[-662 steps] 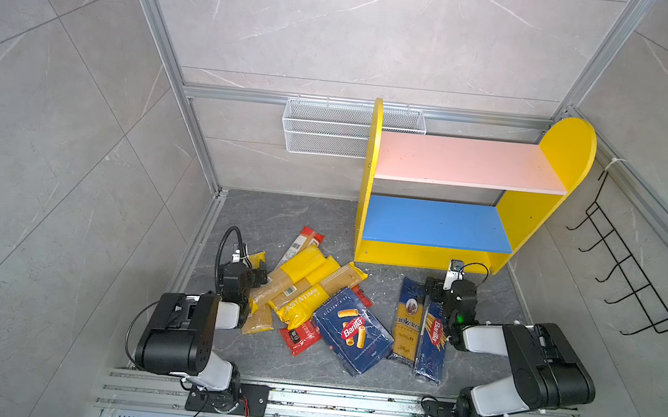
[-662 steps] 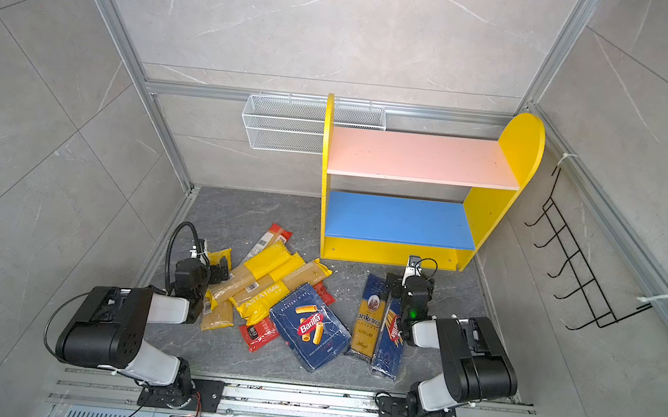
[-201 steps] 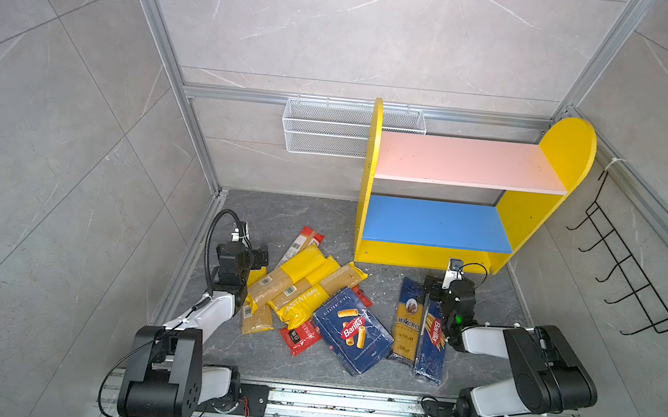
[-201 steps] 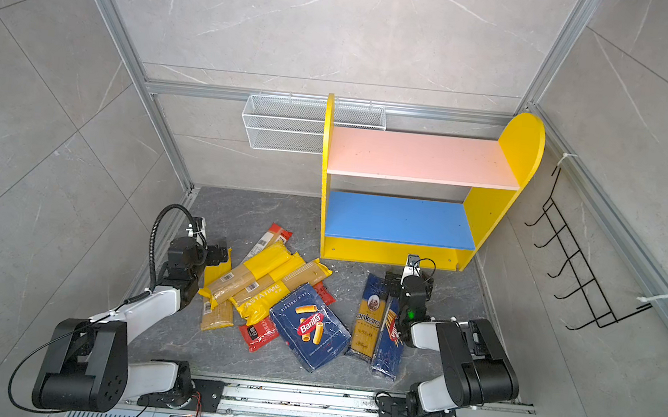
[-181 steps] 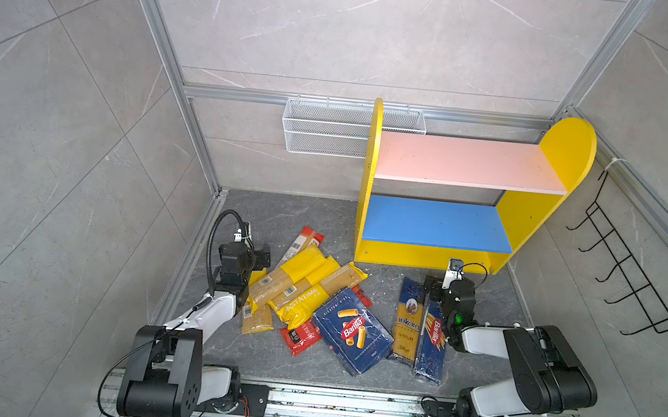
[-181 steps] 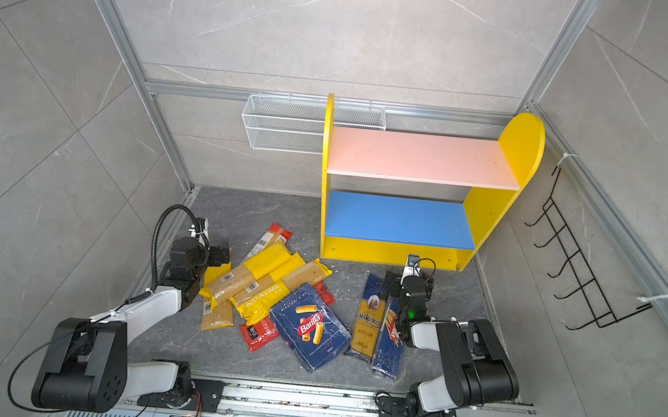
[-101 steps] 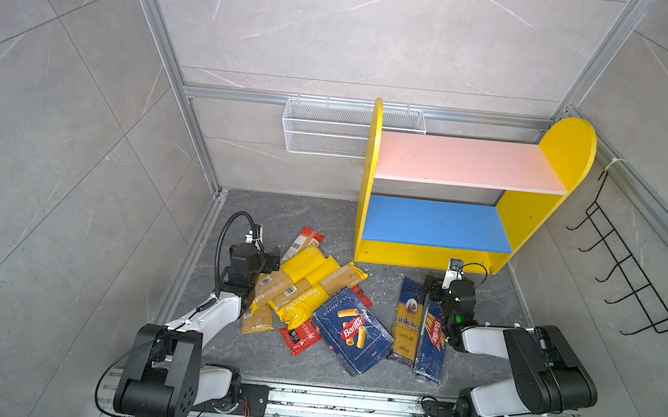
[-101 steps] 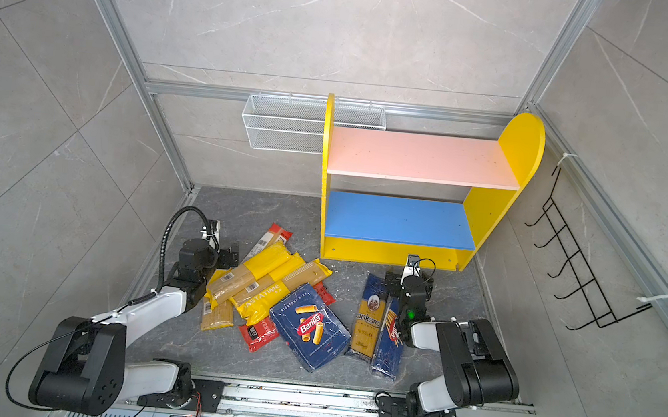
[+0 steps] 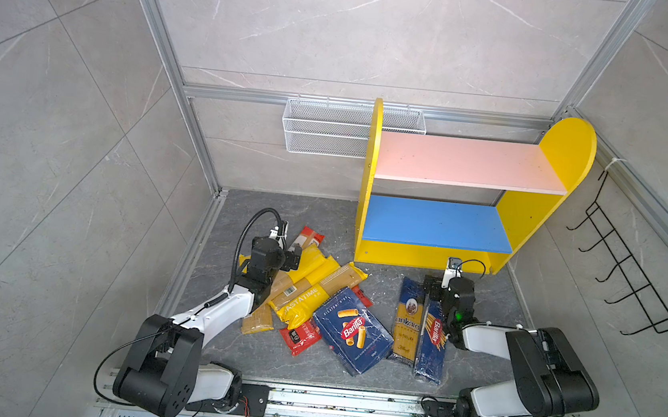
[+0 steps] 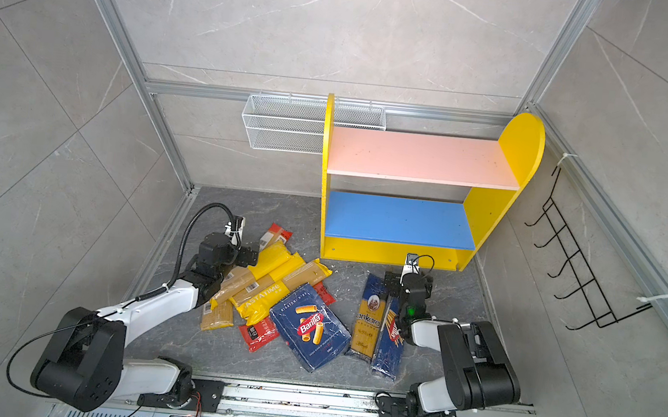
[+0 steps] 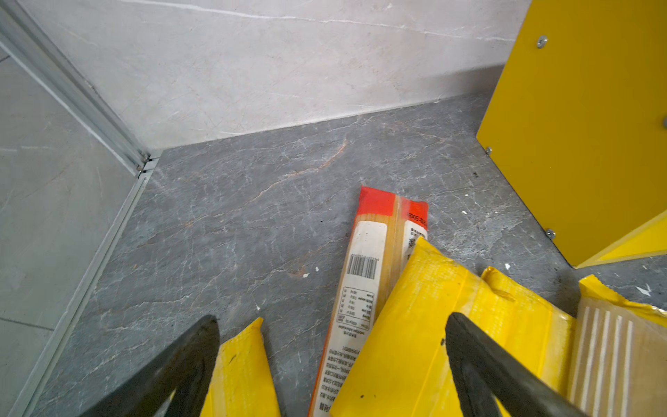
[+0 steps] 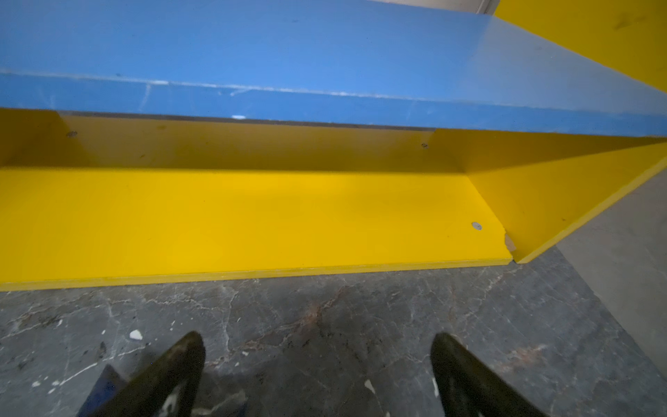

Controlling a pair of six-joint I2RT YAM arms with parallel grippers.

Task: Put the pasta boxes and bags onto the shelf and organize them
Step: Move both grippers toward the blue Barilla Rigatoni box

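Jaws are held spread on both grippers, nothing pinched. The left gripper [image 11: 332, 317] is seen over the yellow bags [image 11: 415, 325]. A red-ended bag [image 11: 364, 267] is tucked under them, and its barcode is made out only in the left wrist view. Bare floor [image 12: 325, 299] is left between the right gripper [image 12: 317, 335] and the shelf [image 12: 252, 216]. The boxes [image 9: 353, 332] are lying on the floor before it.

pale grey marbled tile walls [image 9: 341, 30], dark grey stone floor [image 9: 315, 216], aluminium corner posts [image 9: 169, 56]

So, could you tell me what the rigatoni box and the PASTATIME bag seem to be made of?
Rigatoni box: likely printed cardboard, slightly glossy; flat faces, crisp edges. PASTATIME bag: probably glossy yellow plastic film; its surface wrinkles and creases.
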